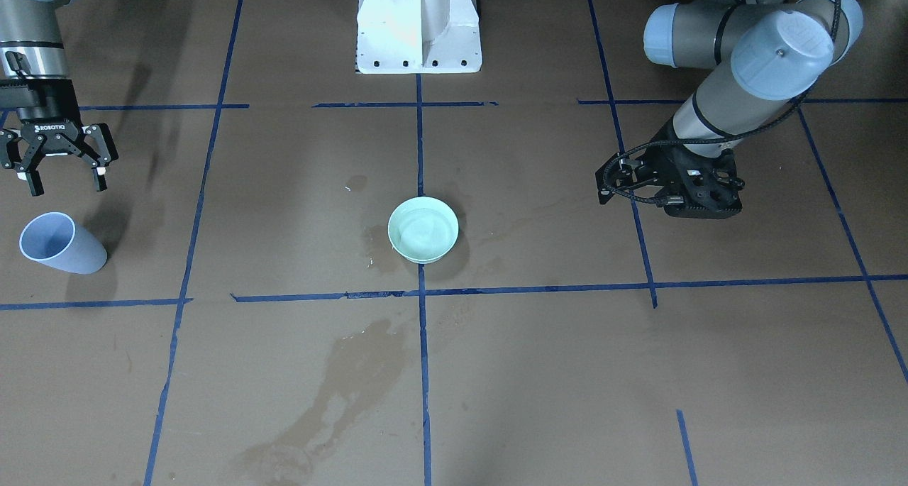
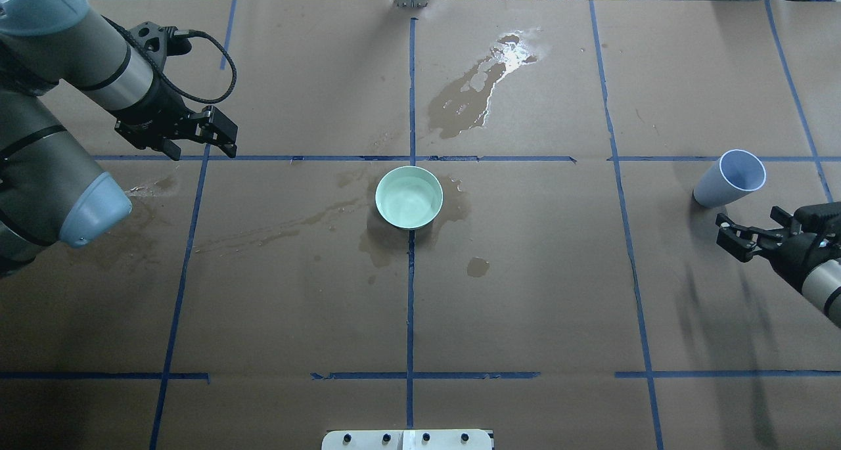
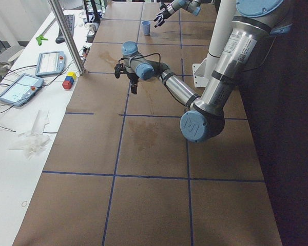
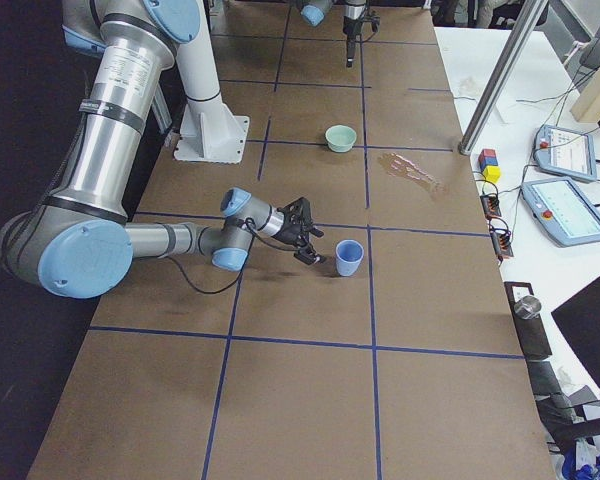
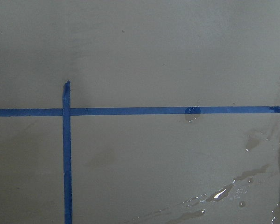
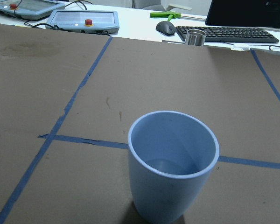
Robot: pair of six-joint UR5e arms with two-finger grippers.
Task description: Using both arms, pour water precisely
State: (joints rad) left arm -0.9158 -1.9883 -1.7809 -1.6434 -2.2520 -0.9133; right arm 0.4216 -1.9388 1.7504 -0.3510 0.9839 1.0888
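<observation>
A mint-green bowl (image 2: pixel 409 198) stands at the table's middle with clear water (image 1: pixel 424 227) in it. A pale blue-grey cup (image 1: pixel 60 243) stands upright at the robot's right end; it also shows in the overhead view (image 2: pixel 730 179) and fills the right wrist view (image 6: pixel 172 163), where I cannot tell if it holds water. My right gripper (image 1: pixel 66 186) is open and empty, just short of the cup, apart from it. My left gripper (image 2: pixel 190 135) hovers left of the bowl, pointing down, empty; in the exterior left view (image 3: pixel 134 88) its fingers look spread apart.
A large wet stain (image 2: pixel 479 89) lies on the brown paper beyond the bowl, and smaller blotches (image 2: pixel 387 243) surround it. The white pedestal (image 1: pixel 418 25) stands at the robot's edge. Tablets (image 4: pixel 565 150) and a metal pole (image 4: pixel 500 80) are on the operators' side.
</observation>
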